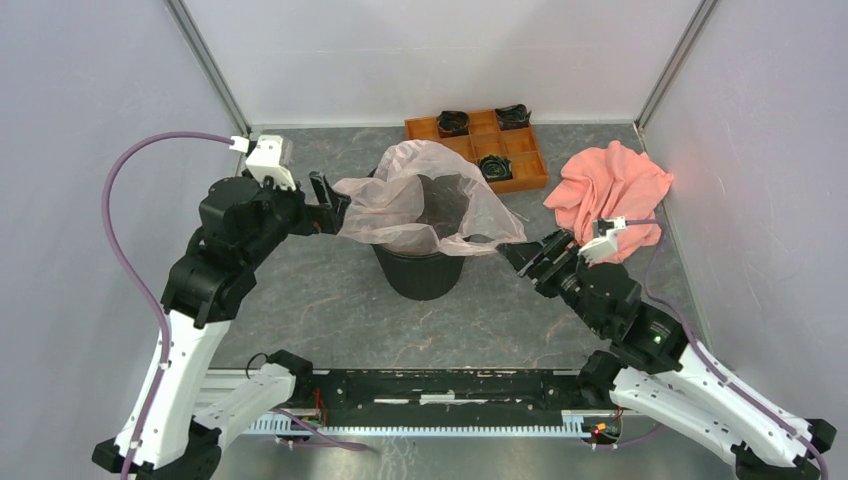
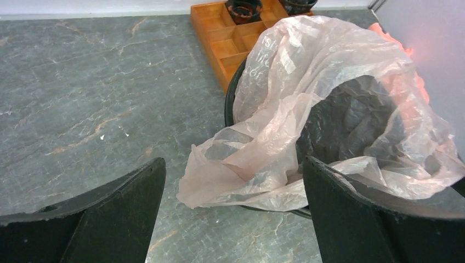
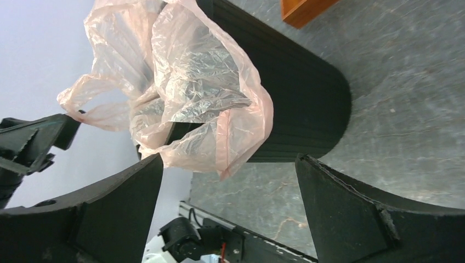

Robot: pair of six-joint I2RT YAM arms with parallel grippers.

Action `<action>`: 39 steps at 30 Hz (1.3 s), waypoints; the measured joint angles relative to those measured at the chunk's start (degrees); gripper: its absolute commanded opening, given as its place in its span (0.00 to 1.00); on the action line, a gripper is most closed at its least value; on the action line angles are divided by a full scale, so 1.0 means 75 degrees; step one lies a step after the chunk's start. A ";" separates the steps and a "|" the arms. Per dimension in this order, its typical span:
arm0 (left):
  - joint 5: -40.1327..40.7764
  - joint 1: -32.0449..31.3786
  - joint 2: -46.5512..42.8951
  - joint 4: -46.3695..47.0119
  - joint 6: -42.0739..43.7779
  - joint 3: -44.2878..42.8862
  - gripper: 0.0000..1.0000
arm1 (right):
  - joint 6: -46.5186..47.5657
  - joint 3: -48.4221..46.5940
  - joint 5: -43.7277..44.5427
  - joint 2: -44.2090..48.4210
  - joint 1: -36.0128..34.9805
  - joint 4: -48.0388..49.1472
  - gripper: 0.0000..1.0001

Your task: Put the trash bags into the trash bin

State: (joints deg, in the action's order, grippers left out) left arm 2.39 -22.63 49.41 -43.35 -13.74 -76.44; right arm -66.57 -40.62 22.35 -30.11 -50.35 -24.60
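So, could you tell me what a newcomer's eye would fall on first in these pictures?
First, the thin, translucent pale pink plastic bag billowing over the mouth of the round black plastic bin at the table's centre, flanked by the open left gripper and the open right gripper. Next, the crumpled salmon-pink cloth at the right rear, beside the orange compartment tray.

Pale pink trash bag (image 3: 181, 82) draped over the rim of the black trash bin (image 3: 299, 98), right gripper (image 3: 229, 161) jaws wide apart beside the bin
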 measured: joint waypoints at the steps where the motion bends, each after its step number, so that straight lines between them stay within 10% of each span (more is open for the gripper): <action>1: 0.0064 0.0000 0.0044 0.0009 0.0000 0.0020 1.00 | -0.0166 0.0192 -0.0093 -0.0035 0.0000 0.0312 0.98; 8: 0.0941 0.0000 0.0484 -0.0105 -0.0198 0.0198 0.77 | -0.0353 0.0329 -0.0440 -0.1035 0.0000 0.1507 0.89; 19: 0.1550 0.0000 0.0997 -0.0545 -0.0443 0.0181 0.20 | -0.0495 0.0985 -0.0804 -0.1090 0.0000 0.2614 0.01; 39: 0.3891 -0.0052 0.1145 -0.1513 -0.0440 -0.0283 0.02 | 0.3430 0.0516 -0.0204 -0.0373 -0.0009 0.0644 0.01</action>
State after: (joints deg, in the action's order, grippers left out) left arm 31.57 -23.03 58.00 -54.70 -17.04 -78.56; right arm -40.84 -36.75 20.82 -32.91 -50.41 -19.77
